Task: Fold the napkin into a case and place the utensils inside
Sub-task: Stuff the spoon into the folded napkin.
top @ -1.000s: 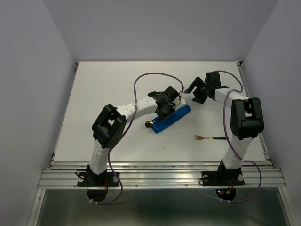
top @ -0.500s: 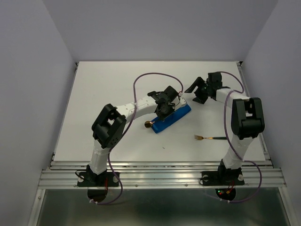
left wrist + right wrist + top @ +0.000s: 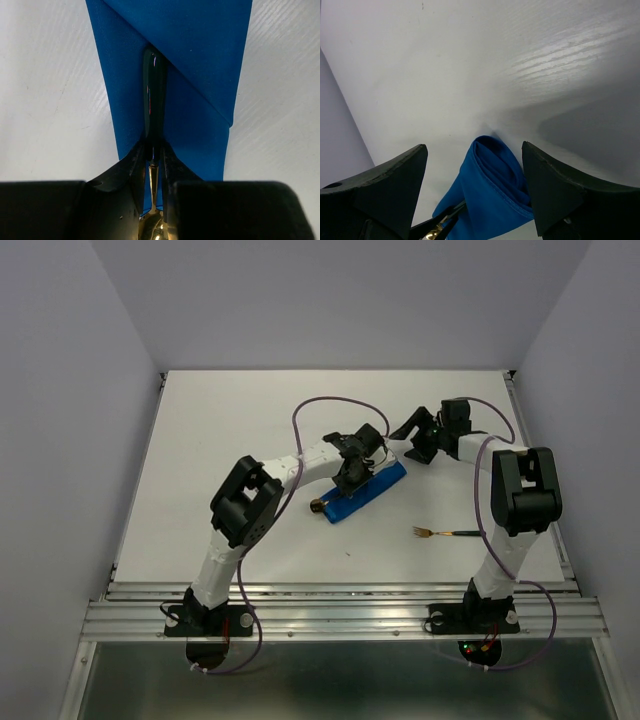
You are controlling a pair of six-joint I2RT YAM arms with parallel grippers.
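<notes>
The napkin, folded into a narrow blue case (image 3: 370, 488) (image 3: 200, 75) (image 3: 495, 190), lies slanted at mid-table. My left gripper (image 3: 352, 470) (image 3: 154, 146) is shut on the spoon's neck. The dark green spoon handle (image 3: 154, 95) lies along the case, its tip at the edge of the diagonal flap. The gold spoon bowl (image 3: 317, 505) sticks out past the case's near-left end. My right gripper (image 3: 413, 437) (image 3: 474, 147) hovers open at the case's far-right end, with the rolled cloth end between its jaws, untouched. The fork (image 3: 447, 533) lies alone on the table to the right.
The white table (image 3: 230, 440) is walled by grey panels at the back and sides. A purple cable (image 3: 320, 405) arcs over the left arm behind the case. A metal rail (image 3: 340, 615) runs along the near edge.
The left arm's elbow has swung to the right while its gripper stays shut on the spoon over the case. The right gripper has barely shifted and stays open.
</notes>
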